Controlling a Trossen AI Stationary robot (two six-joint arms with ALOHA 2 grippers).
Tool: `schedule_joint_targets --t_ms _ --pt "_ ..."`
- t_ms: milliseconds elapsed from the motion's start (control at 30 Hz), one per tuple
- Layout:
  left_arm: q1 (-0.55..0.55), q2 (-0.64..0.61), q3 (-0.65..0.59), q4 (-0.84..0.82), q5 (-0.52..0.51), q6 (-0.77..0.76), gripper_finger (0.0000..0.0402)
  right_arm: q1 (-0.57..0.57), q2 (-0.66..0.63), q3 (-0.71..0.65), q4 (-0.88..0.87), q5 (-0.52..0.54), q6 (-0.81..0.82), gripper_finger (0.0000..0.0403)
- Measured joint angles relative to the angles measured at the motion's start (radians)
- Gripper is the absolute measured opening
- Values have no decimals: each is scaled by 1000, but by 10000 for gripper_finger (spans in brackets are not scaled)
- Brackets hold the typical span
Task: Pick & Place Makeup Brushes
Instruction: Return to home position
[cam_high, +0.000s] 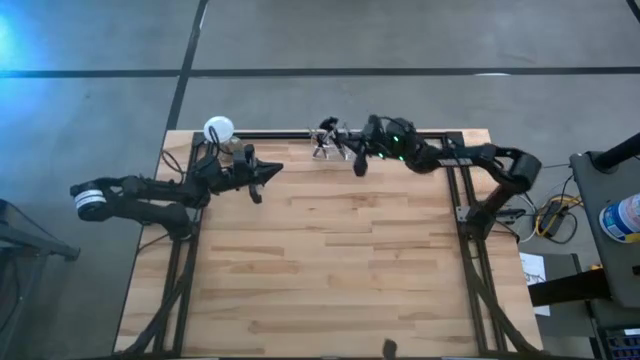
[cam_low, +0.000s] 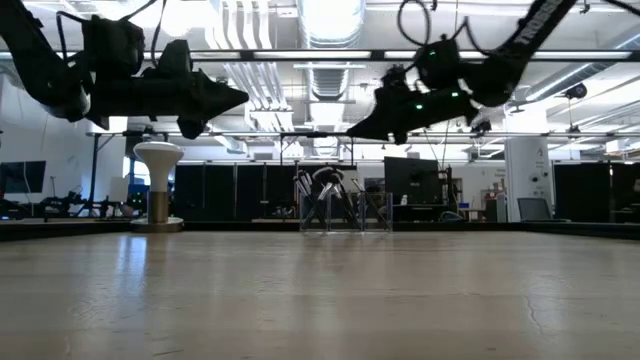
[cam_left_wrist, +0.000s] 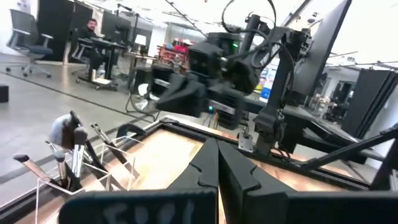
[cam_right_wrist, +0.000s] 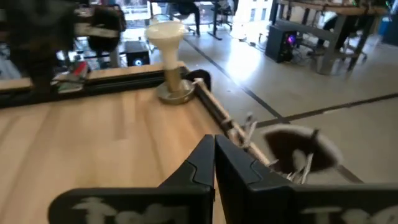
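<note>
Both claws hang over the desk (cam_high: 330, 260), pressed together, empty: left claw (cam_high: 268, 172) near the white stand (cam_high: 219, 129), right claw (cam_high: 357, 160) just beside the transparent organizer (cam_low: 372, 212) holding the makeup brushes (cam_high: 327, 135). I think the right arm should rise before retreating.

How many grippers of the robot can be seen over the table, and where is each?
2. The left gripper hangs near the white stand; the right gripper hangs by the clear organizer.
</note>
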Motion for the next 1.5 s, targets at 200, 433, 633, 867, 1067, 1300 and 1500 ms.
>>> schedule_joint_targets --t_ms 200,433,633,867,1067,1300,1500 --pt "12 -2 20 -104 32 40 0 59 -178 -229 48 48 -17 8" --pt "7 -17 23 -237 18 54 0 113 -474 -479 70 60 -29 8" --pt "-14 -75 7 -247 -22 88 0 124 -760 -658 84 79 -11 8" --pt "-25 -177 6 -365 -56 117 0 122 -1049 -756 -7 94 -8 8" --pt "-26 -288 -20 -460 -103 128 0 122 -1233 -771 -157 95 -4 8" --pt "-48 -395 -84 -452 -154 115 0 122 -1388 -777 -296 90 -17 8" --pt "-76 -485 -124 -454 -201 116 0 122 -1516 -782 -389 88 -27 8"
